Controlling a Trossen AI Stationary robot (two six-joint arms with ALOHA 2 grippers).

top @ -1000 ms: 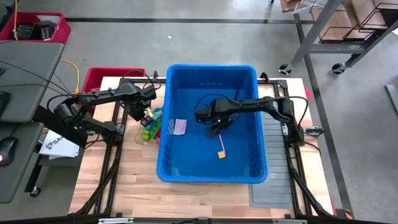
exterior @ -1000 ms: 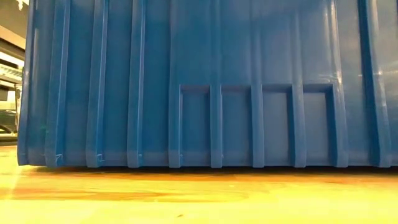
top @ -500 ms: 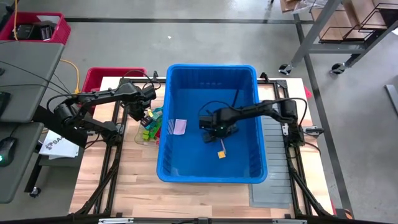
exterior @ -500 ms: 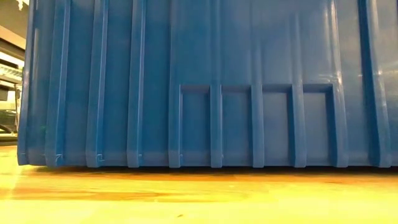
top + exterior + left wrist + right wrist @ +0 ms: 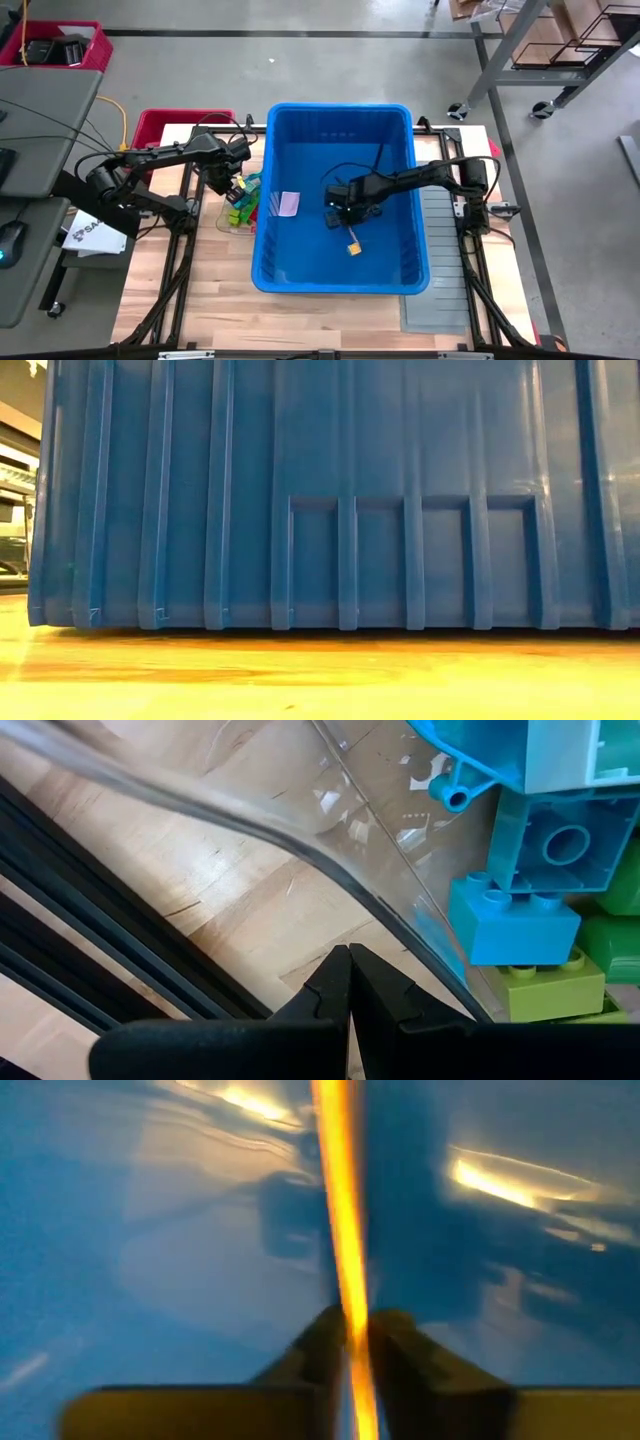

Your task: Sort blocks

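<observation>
the right gripper point(image 5: 340, 217) is reaching down inside the big blue bin point(image 5: 400, 130), near the middle of its floor. in the right wrist view its two fingers point(image 5: 320, 1342) are pinching a thin orange-yellow strip point(image 5: 343, 1230) that is running straight up between them, edge-on to the camera, so the jaws are clamped together on it. from above, a small yellow block point(image 5: 353, 248) is lying on the bin floor just beside the gripper, with a thin line leading from it up toward the fingers; i cannot tell from that view whether the strip and the block are one piece. a pale pink flat piece point(image 5: 289, 203) is lying on the bin floor toward the bin's left wall, well apart from the gripper.

the left gripper point(image 5: 237, 186) is hanging outside the bin, just beside its left wall, over a clear plastic container point(image 5: 224, 222) on the wooden table point(image 5: 200, 290). its fingers point(image 5: 325, 990) are pressed together with nothing between them, right at the container's clear rim point(image 5: 250, 825). inside the container the sorted blocks point(image 5: 243, 205) are piling up: teal, blue and green ones, with a blue studded brick point(image 5: 510, 925) sitting on a lime green brick point(image 5: 550, 992) in the left wrist view.

the low view is filled by the bin's ribbed blue outer wall point(image 5: 320, 490) standing on the table.
</observation>
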